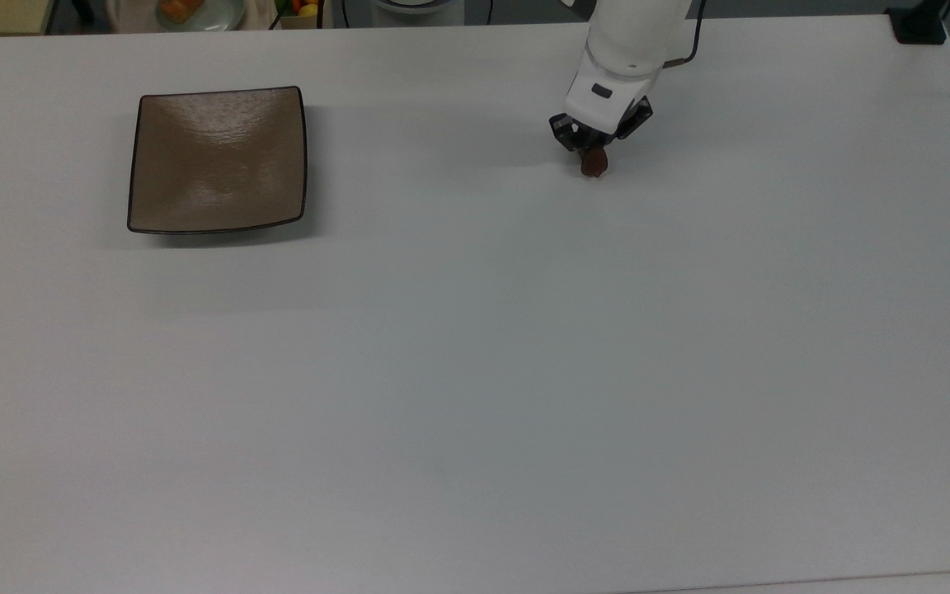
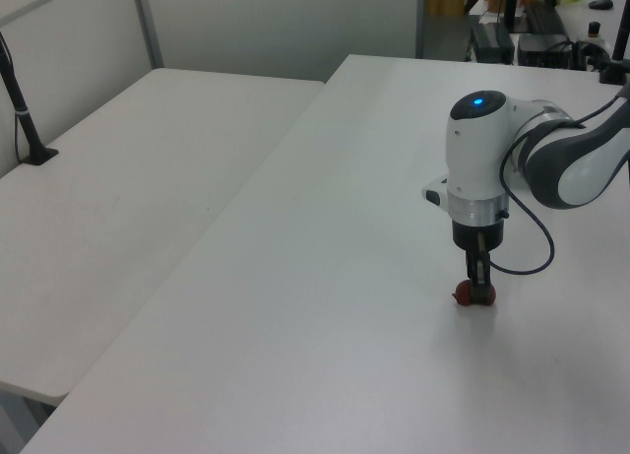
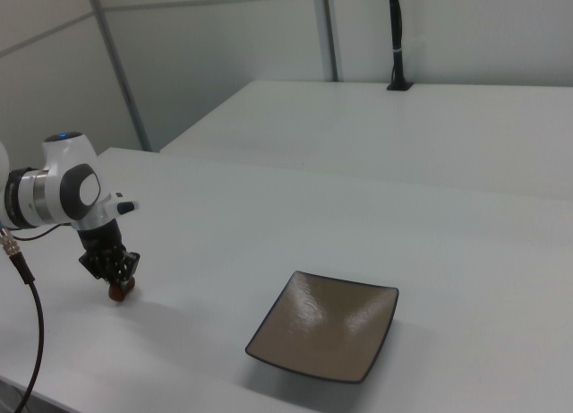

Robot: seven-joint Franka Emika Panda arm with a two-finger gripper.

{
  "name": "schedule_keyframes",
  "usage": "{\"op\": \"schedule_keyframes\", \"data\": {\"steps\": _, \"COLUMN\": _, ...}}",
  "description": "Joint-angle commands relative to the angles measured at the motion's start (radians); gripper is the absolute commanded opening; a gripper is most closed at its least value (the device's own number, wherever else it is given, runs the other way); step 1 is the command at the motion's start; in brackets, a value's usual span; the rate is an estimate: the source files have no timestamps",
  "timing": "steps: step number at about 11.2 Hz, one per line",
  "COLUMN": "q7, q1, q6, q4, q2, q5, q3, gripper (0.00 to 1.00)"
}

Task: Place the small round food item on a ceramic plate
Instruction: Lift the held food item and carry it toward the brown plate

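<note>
The small round food item [image 1: 595, 164], a glossy dark red-brown lump, lies on the white table near the far edge, just right of the middle of the top view. My gripper [image 1: 593, 154] points straight down over it, its fingers shut on the lump from both sides. In the left view the small round food item [image 2: 461, 295] peeks out beside the gripper [image 2: 479, 291]. In the right view the gripper [image 3: 116, 281] holds the small round food item [image 3: 119, 291] at table level. The ceramic plate [image 1: 218, 159], square and tan-brown with a dark rim, sits bare far off at the top view's left; the right view shows the ceramic plate [image 3: 324, 337] near the front.
A pale round dish [image 1: 195, 11] with orange food sits beyond the table's far edge. A black post base [image 1: 920, 25] is clamped at the top view's far right corner. A second white table [image 2: 118, 198] adjoins at the left view's left.
</note>
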Motion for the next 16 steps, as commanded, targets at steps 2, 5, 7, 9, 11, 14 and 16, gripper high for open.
{"op": "schedule_keyframes", "data": {"steps": 2, "q7": 0.002, "q1": -0.054, "q6": -0.151, "q4": 0.049, "q2": -0.133, "q5": -0.008, "q3": -0.002, "gripper": 0.05}}
{"op": "schedule_keyframes", "data": {"steps": 5, "q7": -0.09, "q1": -0.1, "q6": -0.35, "q4": 0.192, "q2": -0.195, "q5": 0.025, "q3": -0.037, "gripper": 0.05}}
{"op": "schedule_keyframes", "data": {"steps": 7, "q7": -0.206, "q1": -0.102, "q6": -0.488, "q4": 0.298, "q2": -0.213, "q5": 0.096, "q3": -0.141, "gripper": 0.05}}
{"op": "schedule_keyframes", "data": {"steps": 9, "q7": -0.322, "q1": -0.106, "q6": -0.568, "q4": 0.338, "q2": -0.232, "q5": 0.121, "q3": -0.232, "gripper": 0.05}}
{"op": "schedule_keyframes", "data": {"steps": 11, "q7": -0.423, "q1": -0.123, "q6": -0.593, "q4": 0.361, "q2": -0.238, "q5": 0.121, "q3": -0.31, "gripper": 0.05}}
{"op": "schedule_keyframes", "data": {"steps": 14, "q7": -0.46, "q1": -0.139, "q6": -0.578, "q4": 0.381, "q2": -0.236, "q5": 0.09, "q3": -0.382, "gripper": 0.05}}
{"op": "schedule_keyframes", "data": {"steps": 16, "q7": -0.517, "q1": -0.158, "q6": -0.574, "q4": 0.381, "q2": -0.235, "q5": 0.043, "q3": -0.413, "gripper": 0.06}}
